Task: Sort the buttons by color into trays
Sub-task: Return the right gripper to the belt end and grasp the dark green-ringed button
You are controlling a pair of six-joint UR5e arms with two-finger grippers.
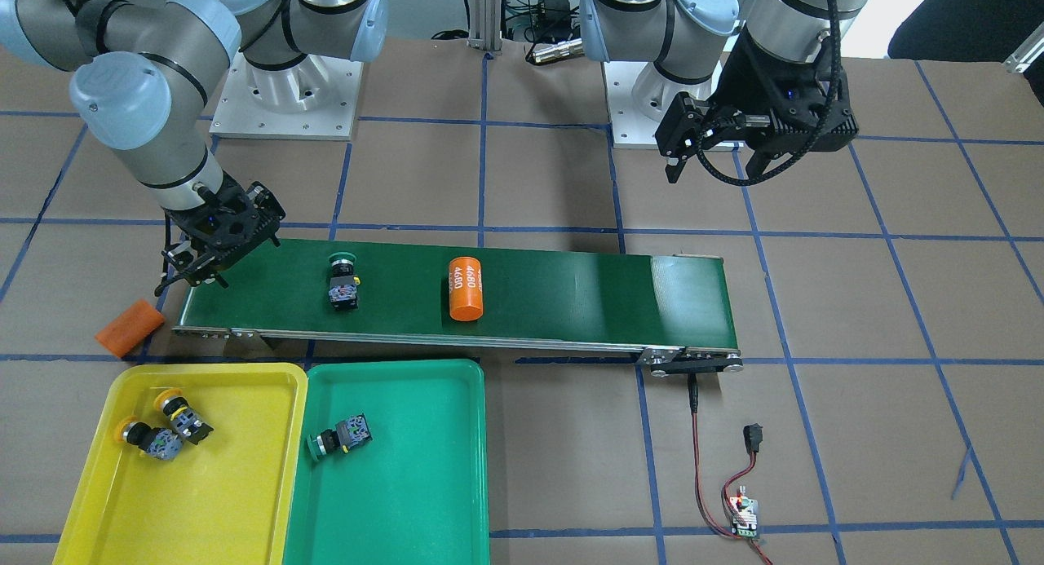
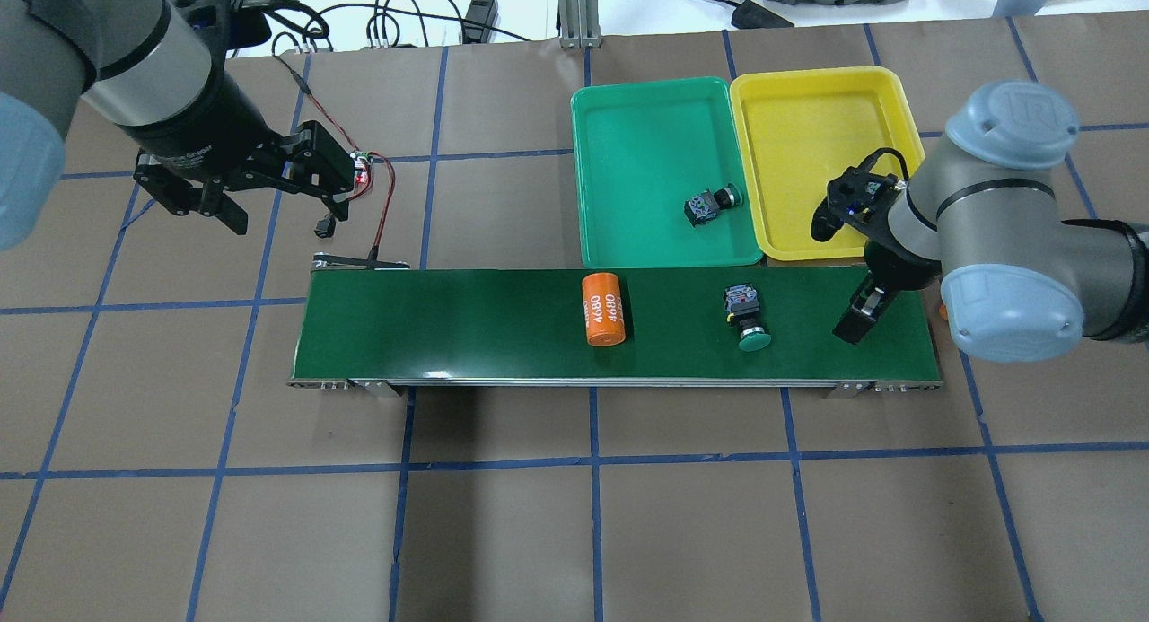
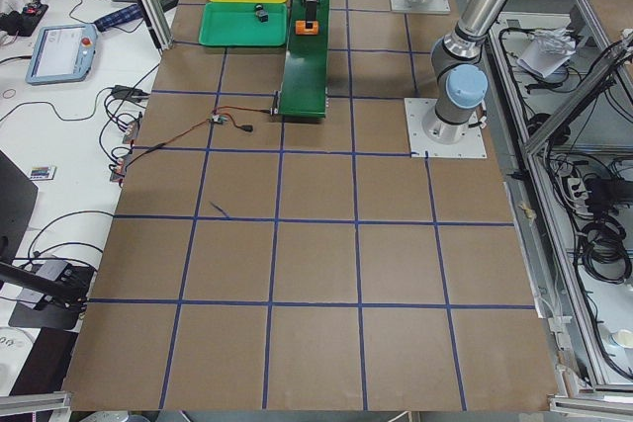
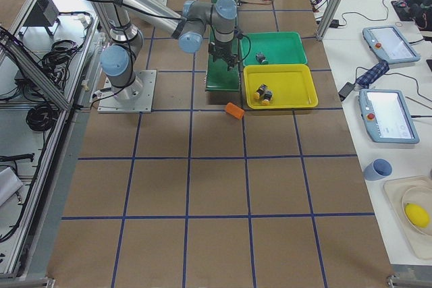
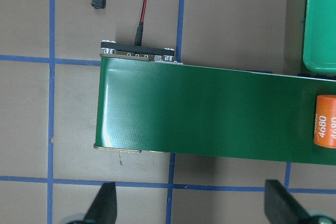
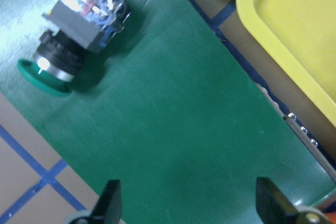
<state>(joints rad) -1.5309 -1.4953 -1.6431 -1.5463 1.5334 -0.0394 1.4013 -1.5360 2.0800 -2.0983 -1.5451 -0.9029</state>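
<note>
Yellow tray [image 1: 220,500] holds both yellow buttons [image 1: 183,417] [image 1: 151,439], lying on their sides close together in the half nearer the conveyor belt [image 1: 571,296]. Green tray [image 1: 400,500] sits just beside it and holds one green button [image 1: 341,436], also on its side, in the belt-side half. Both trays lie along the belt's long edge away from the robot, at the belt's robot-right end. The second green button [image 1: 343,285] is not sorted yet: it lies on the belt, on its side, cap toward the robot-side edge. Right pincer [image 1: 194,275] hangs over the belt's right end, fingers spread, gripping nothing, clear of that button. An orange cylinder [image 1: 466,289] marked 4680 lies mid-belt, beside the button on the side away from the right pincer. An orange block [image 1: 129,327] lies on the counter [image 1: 856,386] just off the belt's right end. Left pincer [image 2: 274,211] hangs above the counter off the belt's other end, fingers wide apart, empty. A red-black wire [image 1: 701,467] runs from that end to a small board [image 1: 744,516].
</note>
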